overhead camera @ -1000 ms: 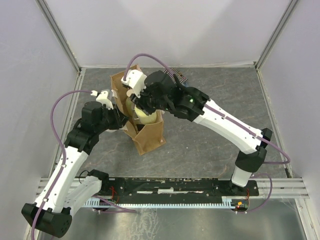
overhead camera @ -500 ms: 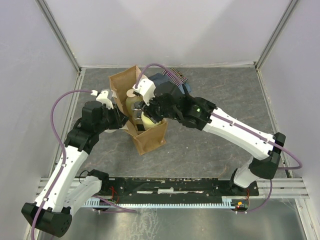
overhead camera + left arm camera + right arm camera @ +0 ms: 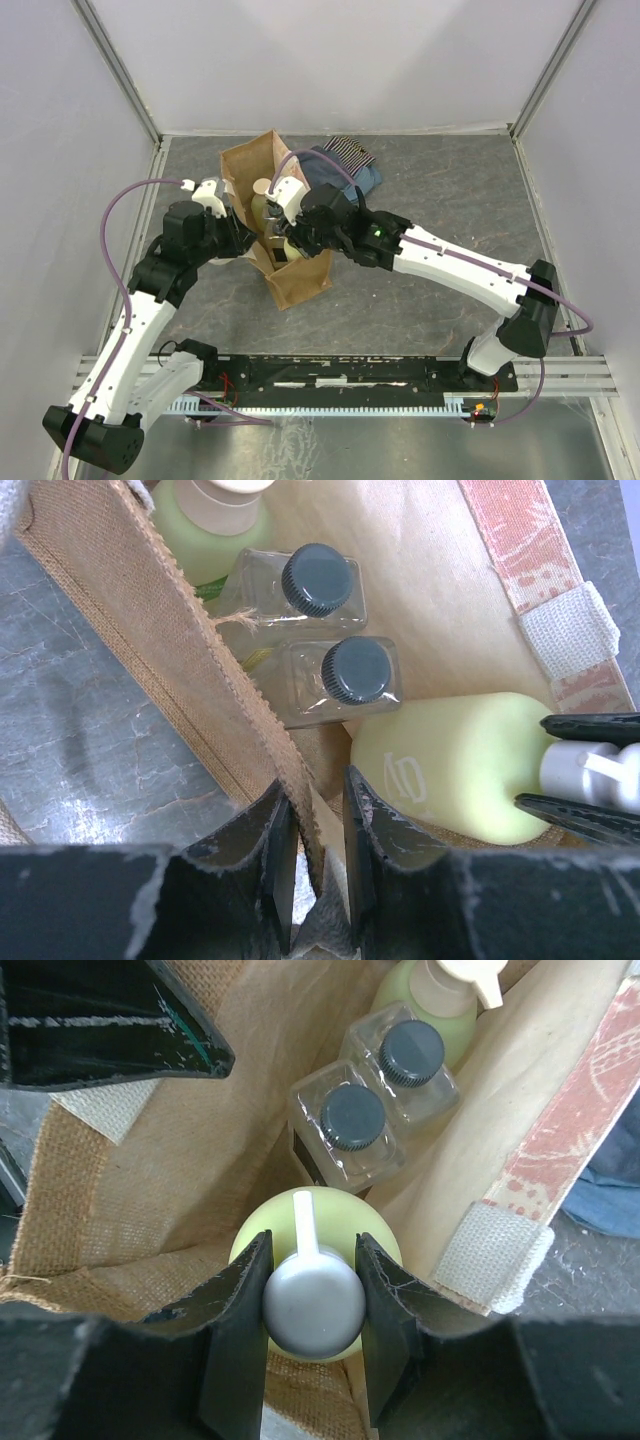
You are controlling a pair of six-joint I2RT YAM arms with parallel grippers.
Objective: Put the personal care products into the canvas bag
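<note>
— Jaws?
— The right gripper (image 3: 311, 1280) was clamped on the pump (image 3: 312, 1310) of the yellow bottle (image 3: 450, 765), inside the canvas bag (image 3: 300, 280); the left gripper (image 3: 312, 820) pinched its wall.
— Others?
— The green bottle (image 3: 210, 525) and clear bottles (image 3: 320, 630) lay inside too.

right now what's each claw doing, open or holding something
left claw: closed, pinching the rim of the canvas bag.
right claw: closed around the top of the yellow pump bottle, inside the bag.
</note>
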